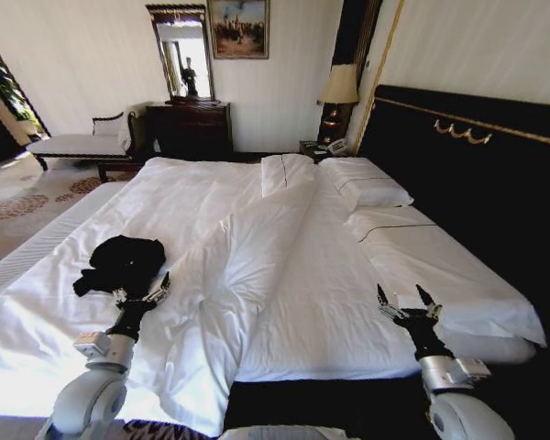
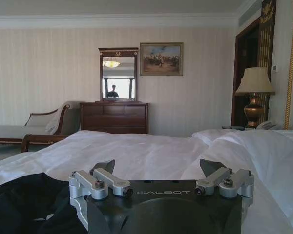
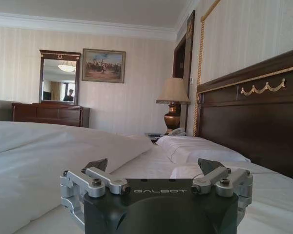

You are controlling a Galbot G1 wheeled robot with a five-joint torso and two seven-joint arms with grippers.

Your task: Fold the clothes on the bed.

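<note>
White, softly creased sheets cover the large bed (image 1: 284, 257), with a rumpled duvet ridge running down its middle and a tall dark wood headboard (image 1: 477, 165) on the right. On the near left part of the bed lies the black soft fabric top (image 1: 121, 263), crumpled into a loose heap; any lettering is too small to make out. Just beside it, nearer the robot, the left gripper (image 1: 144, 295) hovers with its metal fingers spread apart, holding nothing; the left wrist view shows the dark cloth close under it. Well apart, over the near right edge by the flat white pillows (image 1: 371, 188), the right gripper (image 1: 404, 302) hangs released, its pointed fingers splayed.
</note>
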